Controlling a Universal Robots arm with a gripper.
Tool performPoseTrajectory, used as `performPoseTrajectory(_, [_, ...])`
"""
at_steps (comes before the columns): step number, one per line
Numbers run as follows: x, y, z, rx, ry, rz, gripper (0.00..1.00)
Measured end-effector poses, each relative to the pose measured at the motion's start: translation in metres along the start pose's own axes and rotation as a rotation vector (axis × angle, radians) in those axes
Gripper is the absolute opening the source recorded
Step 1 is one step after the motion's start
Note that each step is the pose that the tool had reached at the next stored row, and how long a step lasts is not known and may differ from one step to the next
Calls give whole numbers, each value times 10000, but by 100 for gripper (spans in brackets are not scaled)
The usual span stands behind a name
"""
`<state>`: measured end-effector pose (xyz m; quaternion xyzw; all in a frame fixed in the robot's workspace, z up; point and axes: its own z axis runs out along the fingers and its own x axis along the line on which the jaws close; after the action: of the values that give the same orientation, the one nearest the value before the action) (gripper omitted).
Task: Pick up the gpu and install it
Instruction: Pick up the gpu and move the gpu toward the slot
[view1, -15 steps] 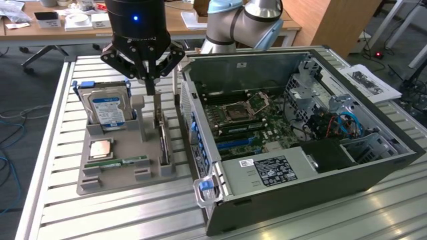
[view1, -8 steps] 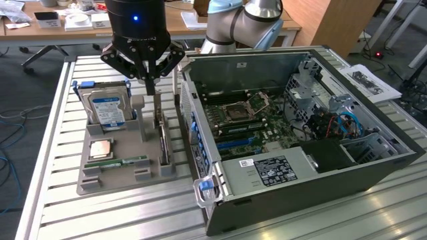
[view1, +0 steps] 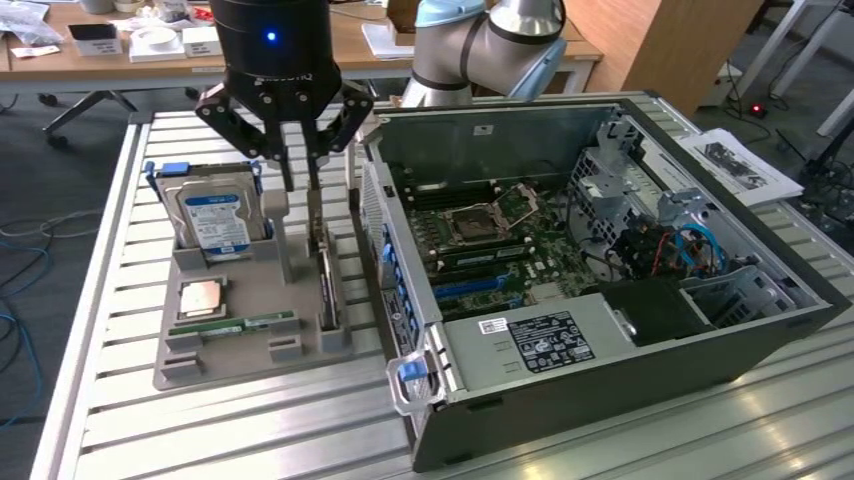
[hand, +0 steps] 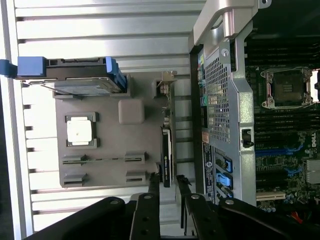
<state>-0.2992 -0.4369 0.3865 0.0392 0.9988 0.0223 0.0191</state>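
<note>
Your pincer (view1: 300, 172) hangs over the grey holder (view1: 227, 368). Its fingers are parted with an empty gap between them, so it is open and grips nothing.

The gpu (view1: 326, 280) has not been lifted. It stands on edge in a slot along the side of the holder nearest the computer case (view1: 601, 350), and you see it as a thin dark strip. Its long axis runs parallel to the case's open side. In the wrist view the gpu (hand: 166, 150) carries its metal bracket (hand: 167, 80) at the end near the hard drive (hand: 70, 75). The pincer (hand: 167, 184) sits in line with the card in that view, one fingertip to each side of the strip's line. So the card lies straight below the pincer, and the jaws close across its thin width rather than along its length. The fingertips look clear of the card, not touching it. You cannot tell exactly where along its length they stand.

Further out on the holder are the blue-labelled hard drive (view1: 214, 220), upright at the far end in the exterior view. A square processor chip (view1: 200, 297) lies flat near the middle, and a memory stick (view1: 247, 325) lies in front of that. To the exterior view's right, the case lies on the slatted tabletop (view1: 200, 430) with its motherboard (view1: 494, 250) exposed and no card seated.
</note>
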Motion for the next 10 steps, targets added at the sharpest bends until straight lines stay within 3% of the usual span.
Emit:
performPoseTrajectory(4, [0, 0, 0, 0, 0, 0, 42])
performPoseTrajectory(10, [2, -2, 44, 0, 0, 0, 42])
